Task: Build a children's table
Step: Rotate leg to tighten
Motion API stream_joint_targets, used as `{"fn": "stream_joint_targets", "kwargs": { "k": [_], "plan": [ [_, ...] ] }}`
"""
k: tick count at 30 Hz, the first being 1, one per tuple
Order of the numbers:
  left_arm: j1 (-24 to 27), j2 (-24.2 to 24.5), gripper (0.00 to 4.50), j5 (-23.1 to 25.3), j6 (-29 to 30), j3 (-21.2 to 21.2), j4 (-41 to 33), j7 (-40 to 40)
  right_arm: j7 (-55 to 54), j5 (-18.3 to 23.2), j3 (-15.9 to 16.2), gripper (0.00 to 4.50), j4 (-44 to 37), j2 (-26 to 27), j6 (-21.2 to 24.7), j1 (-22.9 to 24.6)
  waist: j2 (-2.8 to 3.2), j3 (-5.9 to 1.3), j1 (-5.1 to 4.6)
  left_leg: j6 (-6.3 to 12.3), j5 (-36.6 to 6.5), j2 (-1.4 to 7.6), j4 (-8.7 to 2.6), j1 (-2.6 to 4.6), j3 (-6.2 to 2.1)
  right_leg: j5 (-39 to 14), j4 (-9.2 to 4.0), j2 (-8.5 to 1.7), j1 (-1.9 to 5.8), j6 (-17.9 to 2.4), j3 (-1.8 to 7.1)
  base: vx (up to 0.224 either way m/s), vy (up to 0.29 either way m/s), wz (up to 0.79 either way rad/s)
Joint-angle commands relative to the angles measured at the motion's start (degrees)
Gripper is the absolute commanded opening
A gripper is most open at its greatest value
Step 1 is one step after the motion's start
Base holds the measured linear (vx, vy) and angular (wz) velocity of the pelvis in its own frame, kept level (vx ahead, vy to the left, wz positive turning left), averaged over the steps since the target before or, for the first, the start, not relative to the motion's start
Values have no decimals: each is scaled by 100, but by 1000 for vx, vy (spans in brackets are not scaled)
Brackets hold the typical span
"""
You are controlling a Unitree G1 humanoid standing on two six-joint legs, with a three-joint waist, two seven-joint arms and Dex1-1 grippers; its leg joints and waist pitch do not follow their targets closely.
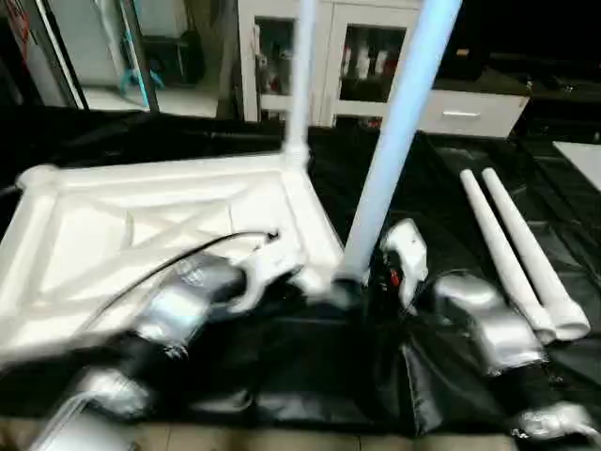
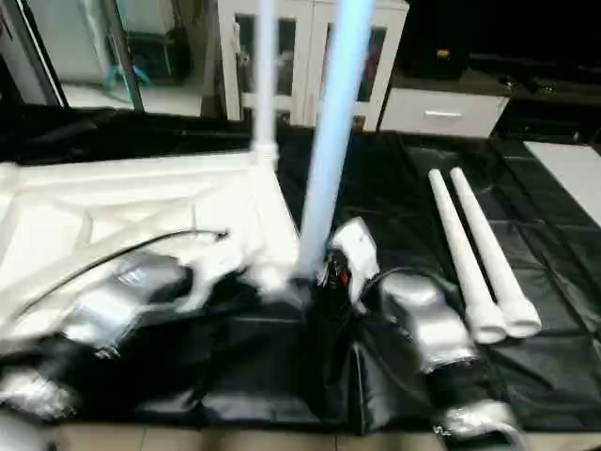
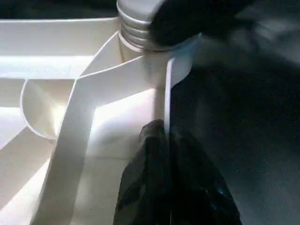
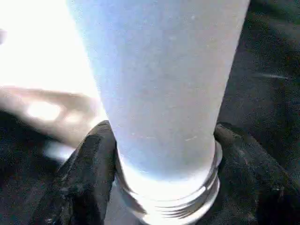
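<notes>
The children's table top lies upside down on a black sheet, its ribbed underside facing up. One white leg stands upright in the far right corner socket. A second leg stands upright at the near right corner, and my right gripper is shut on its threaded base, one black finger on each side. My left gripper is shut on the thin rim wall of the table top, close to that same near right corner.
Two loose white legs lie side by side on the black sheet to my right. A white cabinet with glass doors stands behind. The sheet's front edge meets pale floor near me.
</notes>
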Motion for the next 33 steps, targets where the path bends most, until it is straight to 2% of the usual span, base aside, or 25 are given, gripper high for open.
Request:
{"fn": "stream_joint_targets", "kwargs": {
  "k": [1, 3, 4, 5, 6, 7, 8, 9, 11, 12, 14, 15, 16, 17, 19, 21, 23, 24, 26, 28, 30, 31, 32, 33],
  "plan": [
    [-161, -297, 0, -2, 35, 184, 332, 867, -1061, -232, -96, 271, 438, 227, 72, -39, 15, -240, -52, -198, -2394, 117, -504, 44, -162, -3419, -613, -330, 168, -385, 117, 0, 0, 0],
    [-307, -494, 0, 51, -219, 304, 641, 1390, -1567, -262, -204, 271, 644, 453, -56, -141, 30, -264, -53, -163, -2339, 129, -512, 29, -171, -3192, -608, -345, 190, -399, 113, 0, 0, 0],
    [-358, -560, 0, 70, -309, 347, 748, 1562, -1723, -272, -239, 271, 714, 526, -100, -178, 41, -241, -66, -135, -2515, 98, -489, 113, -131, -3196, -665, -305, 83, -413, 114, 0, 0, 0],
    [-500, -737, 0, 122, -647, 451, 1032, 1989, -2074, -297, -288, 271, 945, 734, -288, -295, 49, -245, -60, -118, -2531, 95, -485, 120, -130, -3178, -668, -309, 86, -421, 116, 0, 0, 0],
    [-500, -737, 0, 122, -647, 451, 1032, 1989, -2074, -297, -288, 271, 945, 734, -288, -295, 28, -254, -57, -87, -2460, 88, -493, 90, -133, -3120, -651, -315, 112, -410, 124, 0, 0, 0],
    [-729, -990, 0, 243, -986, 524, 1447, 2483, -2579, -312, -383, 271, 1374, 1131, -637, -526, 22, -257, -61, -37, -2373, 79, -499, 64, -127, -3092, -654, -323, 113, -413, 133, 0, 0, 0],
    [-831, -1089, 0, 278, -1067, 545, 1616, 2635, -2734, -330, -426, 271, 1544, 1298, -789, -644, 24, -267, -52, -33, -2306, 77, -498, 56, -129, -3040, -639, -333, 116, -420, 146, 0, 0, 0],
    [-831, -1089, 0, 278, -1067, 545, 1616, 2635, -2734, -330, -426, 271, 1544, 1298, -789, -644, 10, -279, -40, -10, -2238, 79, -501, 62, -124, -2975, -634, -341, 121, -444, 149, 0, 0, 0],
    [-942, -1156, 0, 317, -1120, 500, 1758, 2693, -2812, -407, -428, 271, 1652, 1426, -1019, -819, 31, -279, -19, 50, -2048, 95, -515, 28, -107, -2597, -576, -346, 131, -565, 181, 0, 0, 0],
    [-943, -1144, 0, 325, -1132, 477, 1753, 2666, -2785, -417, -417, 271, 1641, 1412, -1050, -835, 28, -295, -10, 80, -1907, 103, -527, -10, -105, -2304, -529, -346, 173, -645, 190, 0, 0, 0],
    [-941, -1096, 0, 342, -1200, 421, 1788, 2603, -2694, -475, -367, 271, 1656, 1344, -1222, -869, 21, -303, 11, 150, -1695, 114, -520, -23, -74, -1853, -465, -342, 180, -798, 212, 0, 0, 0],
    [-945, -1090, 0, 343, -1216, 415, 1808, 2589, -2677, -472, -369, 271, 1670, 1342, -1256, -874, 21, -303, 11, 150, -1695, 114, -520, -23, -74, -1853, -465, -342, 180, -798, 212, 0, 0, 0],
    [-956, -1070, 0, 349, -1265, 397, 1859, 2544, -2653, -474, -373, 271, 1697, 1331, -1352, -882, 9, -302, 19, 184, -1692, 105, -502, -11, -48, -1802, -459, -345, 158, -863, 221, 0, 0, 0],
    [-959, -1039, 0, 358, -1345, 386, 1894, 2495, -2582, -478, -363, 271, 1695, 1299, -1477, -870, 9, -323, 41, 254, -1567, 97, -483, -7, -29, -1736, -444, -355, 169, -922, 229, 64, -28, 10],
    [-991, -1027, 0, 373, -1436, 389, 1986, 2437, -2450, -470, -373, 327, 1710, 1289, -1622, -861, -9, -339, 58, 319, -1348, 96, -476, -37, -20, -1530, -415, -357, 201, -962, 232, 0, 0, 0],
    [-1042, -1003, 0, 396, -1607, 387, 2133, 2319, -2429, -560, -377, 340, 1645, 1228, -1864, -805, -9, -361, 112, 447, -889, 94, -453, -49, 1, -1097, -351, -355, 230, -1047, 234, 0, 0, 0],
    [-1059, -991, 0, 398, -1740, 386, 2190, 2237, -2387, -573, -389, 349, 1488, 1182, -1910, -735, 5, -359, 103, 545, -661, 91, -454, -118, -18, -862, -310, -349, 280, -1064, 222, 0, 0, 0],
    [-1062, -986, 0, 402, -1786, 383, 2204, 2209, -2373, -572, -396, 375, 1412, 1159, -1923, -701, 11, -373, 91, 551, -537, 102, -451, -149, -36, -844, -303, -361, 315, -1023, 213, 0, 0, 0],
    [-1070, -964, 0, 419, -1940, 350, 2255, 2131, -2444, -639, -366, 381, 1068, 1066, -1918, -556, 25, -405, 88, 646, -234, 117, -405, -59, -20, -262, -231, -328, 264, -1278, 240, 0, 0, 0],
    [-1085, -957, 0, 426, -2187, 317, 2351, 2048, -2534, -743, -320, 387, 658, 955, -1893, -371, 7, -396, 119, 818, 81, 99, -380, -78, -10, 238, -186, -297, 267, -1365, 245, 29, 4, 0],
    [-1114, -963, 0, 442, -2543, 280, 2498, 2008, -2596, -804, -307, 387, 211, 856, -1845, -149, 6, -389, 138, 904, -33, 100, -381, -62, 8, 117, -200, -316, 264, -1397, 252, 0, 0, 0],
    [-1150, -983, 0, 472, -2749, 279, 2620, 2081, -2598, -807, -340, 387, -31, 823, -1822, -8, 39, -368, 152, 884, -212, 95, -393, -57, 12, -131, -245, -318, 257, -1355, 256, 0, 0, 0],
    [-1179, -999, 0, 511, -2920, 286, 2709, 2209, -2601, -800, -375, 387, -202, 807, -1799, 96, 18, -357, 149, 869, -317, 94, -400, -58, 19, -264, -276, -308, 256, -1291, 260, 0, 0, 0],
    [-1186, -1007, 0, 503, -2953, 301, 2728, 2225, -2604, -799, -384, 387, -239, 804, -1788, 118, 21, -345, 155, 777, -564, 107, -427, -51, 12, -558, -312, -316, 259, -1195, 261, 0, 0, 0]
  ]
}}
